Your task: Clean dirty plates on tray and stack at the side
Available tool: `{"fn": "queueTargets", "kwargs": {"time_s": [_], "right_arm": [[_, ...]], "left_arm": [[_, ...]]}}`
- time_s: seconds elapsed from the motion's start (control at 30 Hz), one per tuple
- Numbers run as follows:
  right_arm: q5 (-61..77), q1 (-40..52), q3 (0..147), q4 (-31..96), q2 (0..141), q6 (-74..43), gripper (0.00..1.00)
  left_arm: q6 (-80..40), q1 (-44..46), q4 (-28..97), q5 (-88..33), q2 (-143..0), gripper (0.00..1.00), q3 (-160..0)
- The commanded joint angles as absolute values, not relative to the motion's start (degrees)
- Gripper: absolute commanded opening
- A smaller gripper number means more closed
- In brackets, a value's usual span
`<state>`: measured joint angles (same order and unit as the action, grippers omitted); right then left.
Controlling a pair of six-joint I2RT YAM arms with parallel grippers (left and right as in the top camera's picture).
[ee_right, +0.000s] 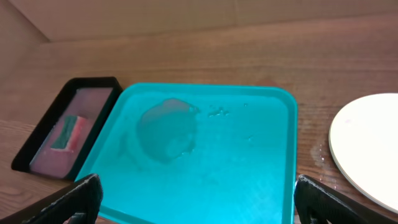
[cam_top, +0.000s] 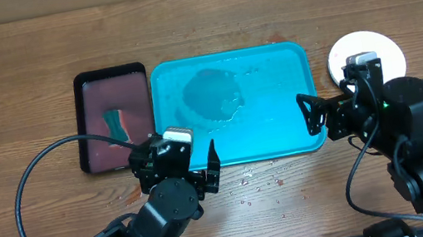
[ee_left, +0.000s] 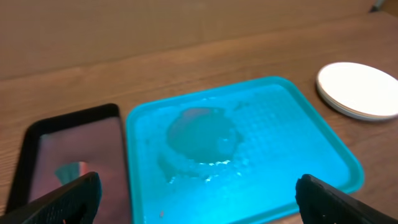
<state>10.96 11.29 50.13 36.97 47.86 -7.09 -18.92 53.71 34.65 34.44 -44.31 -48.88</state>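
The turquoise tray [cam_top: 278, 117] [ee_left: 280, 143] [ee_right: 249, 162] lies mid-table, holding only a puddle of water [cam_top: 213, 97]. The plates [cam_top: 365, 52] [ee_left: 360, 90] [ee_right: 370, 143] sit stacked on the table just right of the tray, a white one on top. My left gripper [cam_top: 177, 159] [ee_left: 199, 202] hovers at the tray's near left corner, open, with nothing between its fingers. My right gripper [cam_top: 309, 115] [ee_right: 199, 199] is at the tray's right rim, in front of the stack, also open and empty.
A black tray [cam_top: 86, 120] [ee_right: 37, 146] with a reddish inside lies left of the turquoise tray, with a green and red sponge [cam_top: 117, 122] [ee_right: 68, 132] in it. Water drops [cam_top: 259, 180] dot the table in front of the turquoise tray.
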Motion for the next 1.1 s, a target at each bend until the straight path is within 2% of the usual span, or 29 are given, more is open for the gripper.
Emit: {"fn": "queueTargets", "kwargs": {"time_s": [0.0, 0.43, 0.53, 0.63, 0.73, 0.9, 1.07], "right_arm": [[10.1, 11.6, 50.3, 36.7, 49.4, -7.3, 1.00], [10.1, 11.6, 50.3, 36.7, 61.1, -7.3, 1.00], [10.1, 11.6, 50.3, 36.7, 64.2, -7.3, 1.00], [9.3, 11.6, 50.3, 32.3, 67.3, -7.3, 1.00], [11.4, 11.6, 50.3, 31.7, 69.6, -7.9, 1.00], [17.8, 11.8, 50.3, 37.6, 68.0, -7.3, 1.00], [14.5, 15.6, 47.6, 38.5, 58.1, -4.7, 1.00]], "left_arm": [[-17.8, 54.0, 34.4, 38.9, -44.7, 1.00, -48.6], [-17.8, 54.0, 34.4, 38.7, -50.7, 1.00, -48.6], [-17.7, 54.0, 34.5, 35.6, -52.1, 1.00, -48.6], [-17.6, 53.9, 32.9, 39.0, -53.3, 1.00, -48.6], [-17.3, 54.0, 32.6, 37.2, -53.4, 1.00, -48.8], [-17.3, 54.0, 33.4, 27.3, -49.4, 1.00, -51.2], [-17.9, 55.0, 40.2, 25.0, -40.8, 1.00, -50.1]]}}
